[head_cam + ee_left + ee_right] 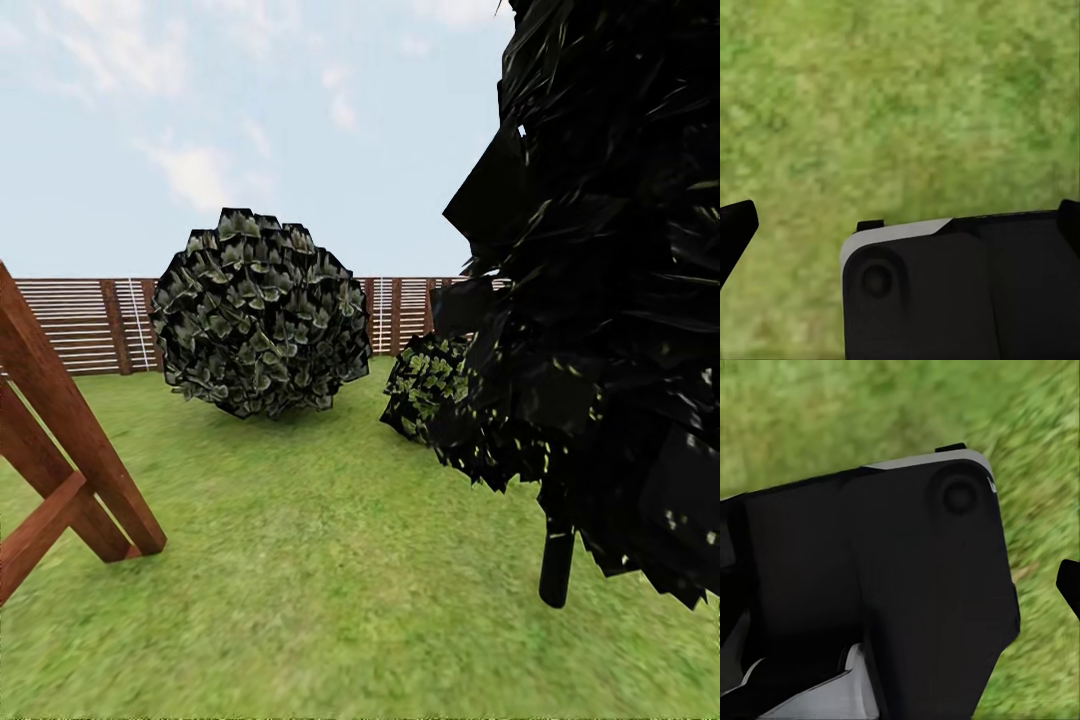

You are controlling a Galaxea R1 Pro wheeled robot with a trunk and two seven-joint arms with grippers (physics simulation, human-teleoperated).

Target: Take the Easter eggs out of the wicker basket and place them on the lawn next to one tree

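The eggs and the wicker basket are out of view. The lawn (pixel 330 560) spreads ahead in mottled green. Close on the right stands a small tree (pixel 610 300) with a dense crown of dark angular leaves and a thin dark trunk (pixel 556 570) rising from the grass. In the left wrist view my left gripper (pixel 900 225) hangs open over grass, its black fingertips (pixel 736 229) far apart at the picture's edges, nothing between them. My right gripper (pixel 900 577) also looks open over grass, with one fingertip (pixel 1069 585) showing at the edge.
A round leafy shrub (pixel 258 315) sits mid-lawn, with a smaller bush (pixel 425 385) beside the tree. Slanted brown wooden beams (pixel 60 450) stand at the left. A brown slatted fence (pixel 80 325) closes the back. Dark parts of my own body (pixel 960 292) show below both wrists.
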